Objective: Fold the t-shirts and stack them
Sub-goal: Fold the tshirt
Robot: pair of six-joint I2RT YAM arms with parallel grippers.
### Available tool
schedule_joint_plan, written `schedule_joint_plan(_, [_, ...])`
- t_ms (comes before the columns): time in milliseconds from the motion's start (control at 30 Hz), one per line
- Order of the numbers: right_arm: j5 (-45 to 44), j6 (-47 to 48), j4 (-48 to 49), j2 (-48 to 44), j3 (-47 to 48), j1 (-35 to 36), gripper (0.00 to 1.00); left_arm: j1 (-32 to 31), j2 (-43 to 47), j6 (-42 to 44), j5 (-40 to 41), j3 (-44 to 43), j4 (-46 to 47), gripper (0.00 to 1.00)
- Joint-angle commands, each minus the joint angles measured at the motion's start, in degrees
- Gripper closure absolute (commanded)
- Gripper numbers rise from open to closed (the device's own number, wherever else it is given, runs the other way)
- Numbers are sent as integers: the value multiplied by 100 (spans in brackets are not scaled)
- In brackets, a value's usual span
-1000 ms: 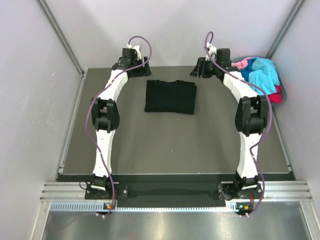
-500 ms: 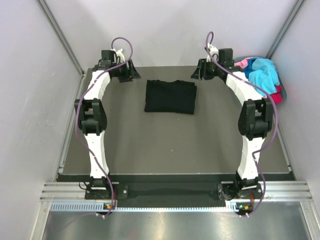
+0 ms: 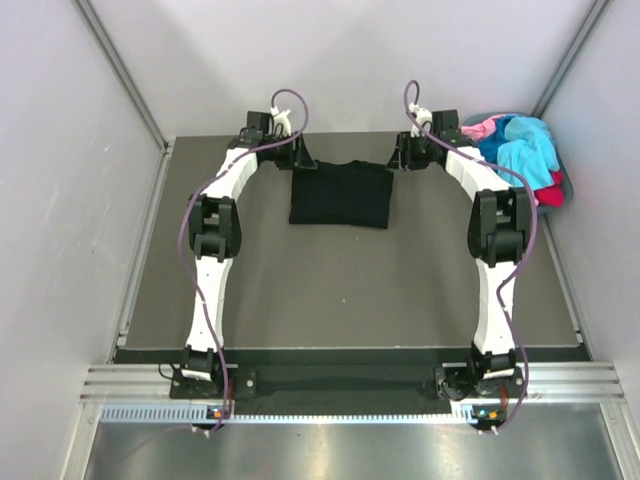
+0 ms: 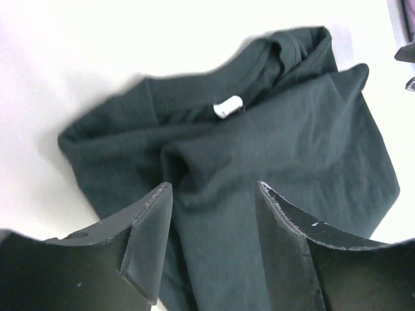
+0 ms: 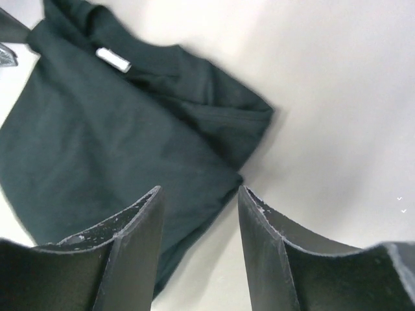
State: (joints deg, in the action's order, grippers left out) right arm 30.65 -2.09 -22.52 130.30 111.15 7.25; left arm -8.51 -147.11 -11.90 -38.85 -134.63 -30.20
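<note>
I'm hovering the left gripper (image 4: pixel 213 188), jaws released and empty, over the far left corner of the folded black t-shirt (image 3: pixel 340 194). The right gripper (image 5: pixel 199 190) is hanging equally unclenched over its far right corner. The shirt is lying mid-far on the table (image 3: pixel 300 290). The coloured t-shirts (image 3: pixel 520 145) are sitting heaped in the basket (image 3: pixel 476 119).

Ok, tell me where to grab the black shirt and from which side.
Probably best to take the black shirt at its two far corners, either side of the collar label, coming in at a slant from the left and right sides. It lies flat and folded, so only its edges offer layers to pinch. The left gripper and right gripper hover open near those corners.
</note>
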Motion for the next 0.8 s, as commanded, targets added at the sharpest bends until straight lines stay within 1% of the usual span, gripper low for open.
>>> schedule_joint_plan(0, [-33, 156, 161, 109, 407, -109, 51, 34, -195, 180, 10, -546, 523, 42])
schedule_joint_plan(133, [-112, 165, 178, 294, 512, -118, 51, 43, -450, -5, -79, -687, 751, 43])
schedule_joint_plan(200, [-60, 332, 152, 381, 565, -118, 50, 43, -485, -75, -123, -696, 892, 44])
schedule_joint_plan(367, [-16, 262, 178, 522, 662, -127, 48, 17, -608, -163, -175, -740, 1016, 47])
schedule_joint_plan(500, [63, 244, 204, 602, 574, -144, 48, -54, -679, -155, -281, -784, 1121, 55])
schedule_joint_plan(667, [99, 244, 301, 698, 626, -223, 48, -177, -758, -76, -167, -960, 1174, 64])
schedule_joint_plan(700, [125, 9, 310, 768, 723, -232, 47, -194, -758, -67, -141, -969, 1191, 65])
schedule_joint_plan(767, [186, -72, 319, 848, 811, -259, 47, -212, -758, -67, -114, -995, 1218, 69])
